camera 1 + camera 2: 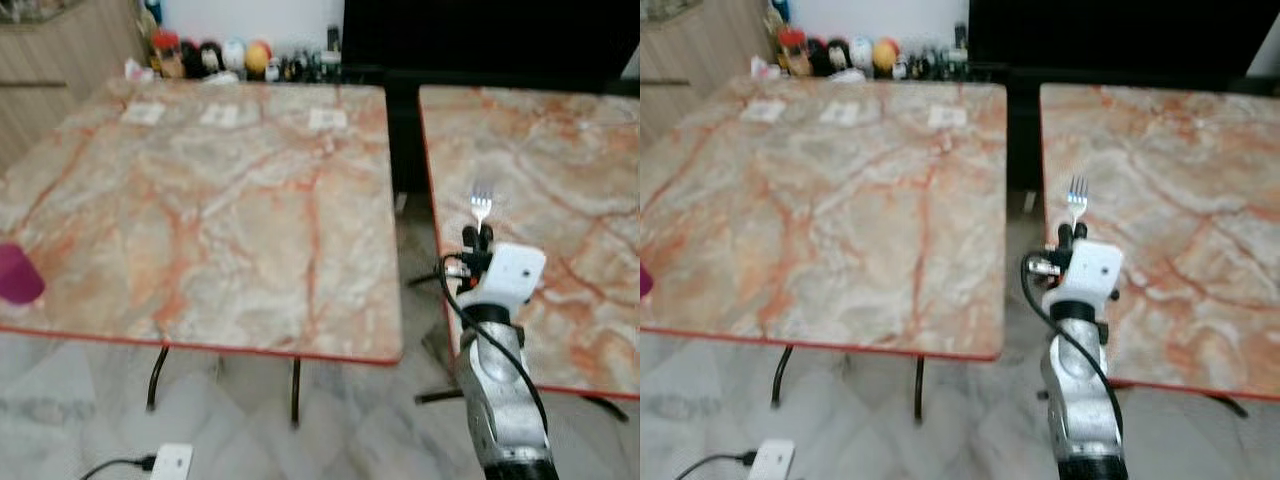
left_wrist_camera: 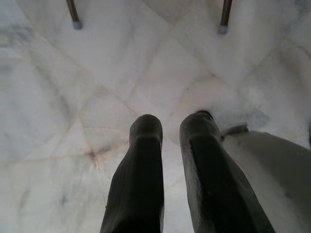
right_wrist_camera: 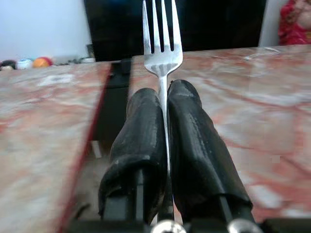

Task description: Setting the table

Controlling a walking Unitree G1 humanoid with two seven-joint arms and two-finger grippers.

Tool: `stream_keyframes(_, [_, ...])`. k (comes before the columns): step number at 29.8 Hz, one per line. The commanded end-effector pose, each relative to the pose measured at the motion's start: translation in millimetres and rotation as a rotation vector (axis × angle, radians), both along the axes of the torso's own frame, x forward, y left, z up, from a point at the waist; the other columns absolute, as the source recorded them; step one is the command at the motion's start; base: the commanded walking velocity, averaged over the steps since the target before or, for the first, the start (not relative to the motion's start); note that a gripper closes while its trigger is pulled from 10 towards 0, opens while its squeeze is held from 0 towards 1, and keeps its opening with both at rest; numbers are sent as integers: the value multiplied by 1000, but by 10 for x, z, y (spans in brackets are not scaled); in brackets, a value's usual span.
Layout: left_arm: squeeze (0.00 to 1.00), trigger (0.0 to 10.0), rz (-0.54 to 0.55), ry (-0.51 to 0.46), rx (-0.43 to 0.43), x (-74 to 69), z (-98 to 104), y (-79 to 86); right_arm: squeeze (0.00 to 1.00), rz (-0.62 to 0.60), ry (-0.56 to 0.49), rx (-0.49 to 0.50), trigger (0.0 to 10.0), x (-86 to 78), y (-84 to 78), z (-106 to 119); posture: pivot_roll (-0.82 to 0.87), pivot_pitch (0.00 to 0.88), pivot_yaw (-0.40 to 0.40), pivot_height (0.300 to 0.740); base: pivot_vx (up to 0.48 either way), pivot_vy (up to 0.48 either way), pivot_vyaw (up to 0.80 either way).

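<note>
While the right gripper (image 3: 164,97) pinches a silver fork (image 1: 481,205) between its two black fingers, tines forward and handle clamped in the seam between them, the arm holds it just above the near left edge of the right marble table (image 1: 560,180), close to the gap that separates it from the left marble table (image 1: 200,200). By my reading, the step in hand is carrying: the fork is picked up and in transit, not yet laid at any place.

On the left tabletop three small white cards or napkins (image 1: 225,115) lie in a row near the far edge, and a magenta cup (image 1: 18,273) stands at the near left edge, half out of frame. A cluster of small bottles and figures (image 1: 215,55) sits beyond the far edge on a shelf or counter; they are too blurred to identify.

The left gripper (image 2: 167,133) hangs idle, pointing at the pale tiled floor (image 2: 73,97), its fingers slightly apart with nothing between them.

The next move likely calls for choosing a setting spot, swinging the arm over that tabletop, keeping the fork about flat, lowering until the handle rests on the marble, and only then releasing. A thin handle held in a narrow seam could pivot as it lowers, so the descent should be slow
</note>
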State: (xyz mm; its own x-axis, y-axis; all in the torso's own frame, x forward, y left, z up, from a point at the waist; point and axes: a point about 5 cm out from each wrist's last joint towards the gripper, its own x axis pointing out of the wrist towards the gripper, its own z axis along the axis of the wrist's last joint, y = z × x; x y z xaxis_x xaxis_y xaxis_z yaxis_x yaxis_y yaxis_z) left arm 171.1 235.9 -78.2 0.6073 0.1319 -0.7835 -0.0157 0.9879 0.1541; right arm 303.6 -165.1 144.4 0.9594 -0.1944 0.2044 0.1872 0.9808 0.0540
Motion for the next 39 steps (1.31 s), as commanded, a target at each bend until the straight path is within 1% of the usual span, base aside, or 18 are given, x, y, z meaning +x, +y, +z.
stream_keyframes(1, [0, 10000, -28, 32, 1, -75, -47, -48, 0, -33, -18, -3, 10000, 1, -86, 39, -89, 46, 35, 740, 0, -375, 0])
stream_keyframes(9, [0, 10000, -23, 25, 2, -59, -39, -44, 0, -61, -3, 1, 10000, 28, -140, 27, -84, 66, 34, 740, 0, -376, 0])
stream_keyframes(11, [0, 10000, -23, 25, 2, -55, -38, -45, 0, -65, 8, 20, 10000, 33, -145, 20, -85, 70, 36, 740, 0, -386, 0])
stream_keyframes(15, [0, 10000, -21, 25, 1, -51, -36, -45, 0, -65, -2, 23, 10000, 32, -149, 31, -85, 80, 36, 740, 0, -390, -720])
stream_keyframes(24, [0, 10000, -19, 24, 2, -42, -32, -42, 0, -77, 0, 9, 10000, 35, -162, 34, -83, 92, 36, 740, 0, -390, 0])
stream_keyframes(31, [0, 10000, -19, 25, 3, -43, -32, -38, 0, -94, -2, 9, 10000, 39, -216, 44, -85, 98, 39, 740, 0, -393, 0])
stream_keyframes(39, [0, 10000, -20, 24, 4, -40, -31, -37, 0, -104, -3, 4, 10000, 43, -241, 53, -87, 99, 39, 740, 0, -392, 0])
